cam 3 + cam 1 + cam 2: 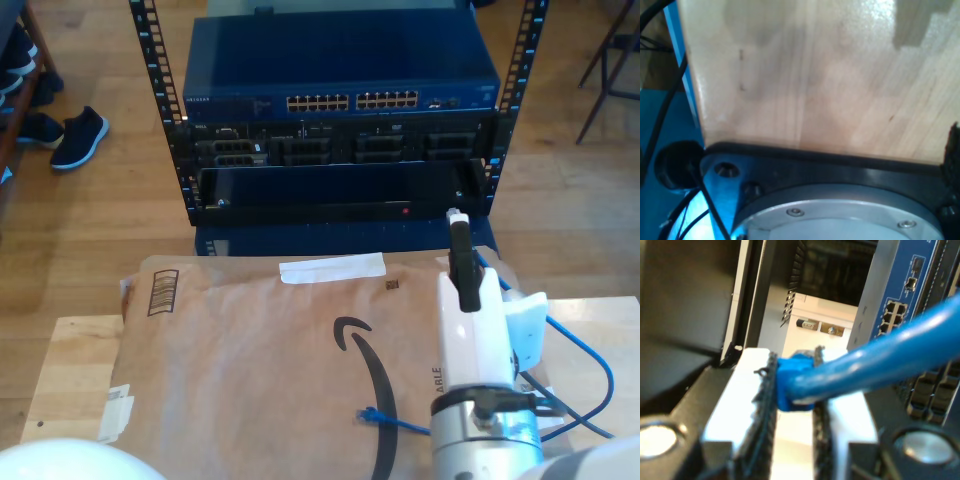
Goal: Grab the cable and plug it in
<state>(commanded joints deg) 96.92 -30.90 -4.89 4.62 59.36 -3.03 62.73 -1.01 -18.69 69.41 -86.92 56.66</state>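
Note:
The bright blue cable [880,360] runs out of my second gripper [795,370], which is shut on the cable's blue plug end [790,382] between its two black pads. In the exterior view my second gripper [455,218] points at the rack, close to the black unit's right end, below the blue switch [340,70] and its row of ports [350,101]. Those ports [893,316] lie ahead of the plug and to one side, apart from it. The cable [590,365] loops down at the exterior view's right. Its other plug [369,415] lies on the cardboard.
Brown cardboard [250,350] covers the wooden table [70,370] in front of the rack. Black rack units [340,150] sit under the switch between perforated rails [150,70]. The first wrist view faces a wooden tabletop [815,75], a black base plate [840,170] and black cables [660,115].

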